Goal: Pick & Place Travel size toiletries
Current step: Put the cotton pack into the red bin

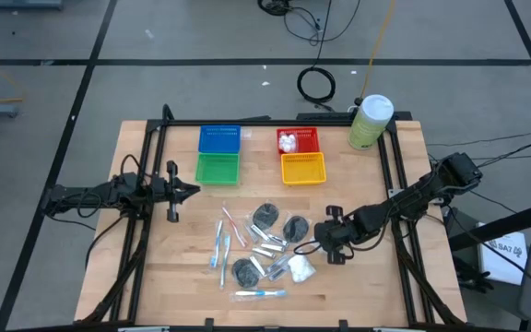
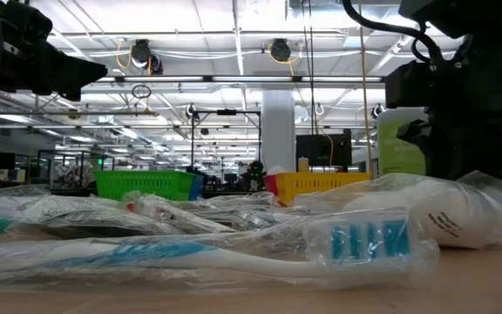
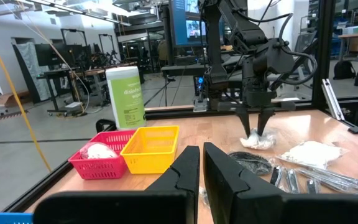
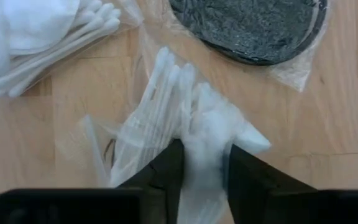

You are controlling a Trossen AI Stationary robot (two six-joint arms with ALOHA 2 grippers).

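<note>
Right tool point(image 4: 201, 165) is down on the bench point(image 1: 155, 277) at the right edge of the toiletry pile, its two fingers pinched onto a white puffy packet point(image 4: 185, 124) of cotton swabs in clear wrap, just beside a dark round disc point(image 4: 253, 28). Left tool point(image 1: 192, 191) waits well off to the left, fingers pressed together with nothing between them, near the green basket point(image 1: 217, 169). Wrapped toothbrushes point(image 1: 221, 247), silver tubes point(image 1: 265, 249) and more discs lie scattered mid-bench; the red basket point(image 1: 298, 140) already holds a white packet.
</note>
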